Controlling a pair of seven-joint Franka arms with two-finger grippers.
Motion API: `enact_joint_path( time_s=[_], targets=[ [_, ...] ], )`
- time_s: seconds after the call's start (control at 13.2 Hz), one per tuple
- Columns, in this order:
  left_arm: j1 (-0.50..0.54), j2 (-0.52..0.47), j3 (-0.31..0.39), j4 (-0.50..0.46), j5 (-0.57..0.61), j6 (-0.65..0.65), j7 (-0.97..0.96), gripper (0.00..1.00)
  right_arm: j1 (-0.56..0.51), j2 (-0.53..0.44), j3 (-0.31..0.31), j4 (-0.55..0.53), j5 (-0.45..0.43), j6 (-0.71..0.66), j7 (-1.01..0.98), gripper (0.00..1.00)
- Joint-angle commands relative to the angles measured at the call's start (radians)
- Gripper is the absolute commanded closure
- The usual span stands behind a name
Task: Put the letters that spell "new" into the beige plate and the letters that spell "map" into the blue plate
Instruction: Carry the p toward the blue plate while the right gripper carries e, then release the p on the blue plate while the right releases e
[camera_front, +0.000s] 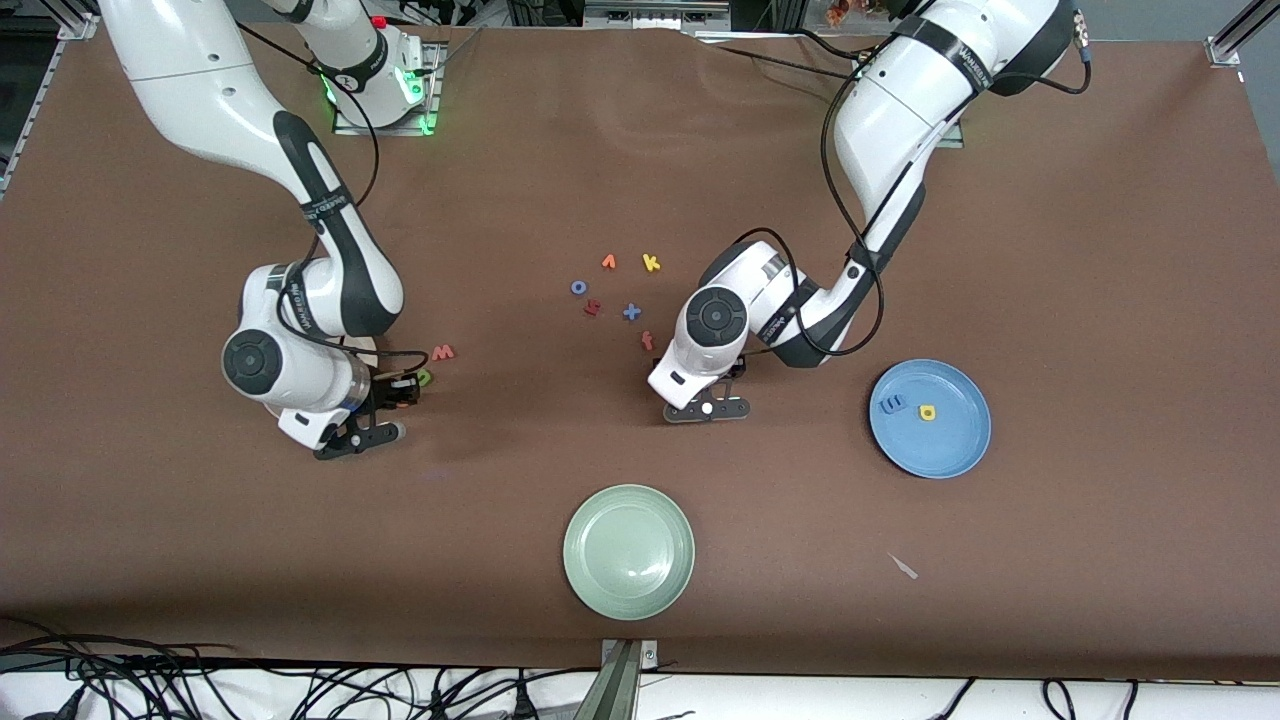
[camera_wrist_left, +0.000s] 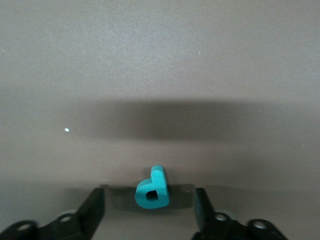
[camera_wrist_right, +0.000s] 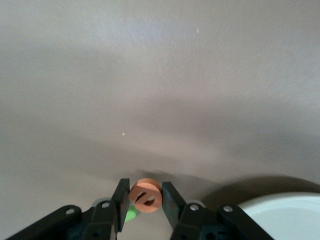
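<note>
- Your right gripper (camera_wrist_right: 146, 200) pinches the small orange foam e (camera_wrist_right: 146, 195), ready for the round beige plate (camera_wrist_right: 285, 217) just beside it.
- Your left gripper (camera_wrist_left: 150, 212) straddles the tiny teal foam p (camera_wrist_left: 152, 188), jaws apart, not gripping; the sky-blue plate (camera_front: 950, 445) near the left arm's end awaits it.

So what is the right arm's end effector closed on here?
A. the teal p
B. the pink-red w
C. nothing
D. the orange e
D: in the right wrist view the right end effector has both fingers pressed against the orange e, with the green n just under it.
</note>
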Motion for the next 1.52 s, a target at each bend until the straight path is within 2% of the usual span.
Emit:
enact_joint_path(
  time_s=[0.0, 0.15, 0.3, 0.53, 0.68, 0.91, 1.44],
  targets=[
    [-0.018, 0.016, 0.020, 0.034, -0.005, -0.003, 0.008, 0.78, -0.004, -0.025, -0.040, 0.043, -0.021, -0.082, -0.077, 0.72],
    [-0.018, 0.018, 0.022, 0.034, 0.007, -0.003, 0.006, 0.91, -0.004, -0.045, -0.090, 0.040, -0.037, -0.117, -0.153, 0.71],
    [-0.018, 0.015, 0.022, 0.034, 0.010, -0.004, 0.002, 0.95, -0.005, -0.059, -0.141, 0.027, -0.038, -0.139, -0.227, 0.71],
    [0.003, -0.026, 0.028, 0.026, 0.025, -0.038, 0.011, 0.96, -0.005, -0.092, -0.167, -0.044, -0.038, -0.127, -0.255, 0.71],
    [0.043, -0.056, 0.026, 0.034, 0.064, -0.122, 0.035, 0.96, -0.005, -0.109, -0.169, -0.091, -0.038, -0.102, -0.256, 0.71],
    [0.126, -0.106, 0.023, 0.035, 0.079, -0.246, 0.214, 0.95, -0.005, -0.135, -0.174, -0.179, -0.038, -0.010, -0.267, 0.71],
    [0.319, -0.148, 0.025, 0.020, 0.082, -0.354, 0.609, 0.93, -0.005, -0.171, -0.174, -0.207, -0.038, -0.010, -0.270, 0.71]
  ],
)
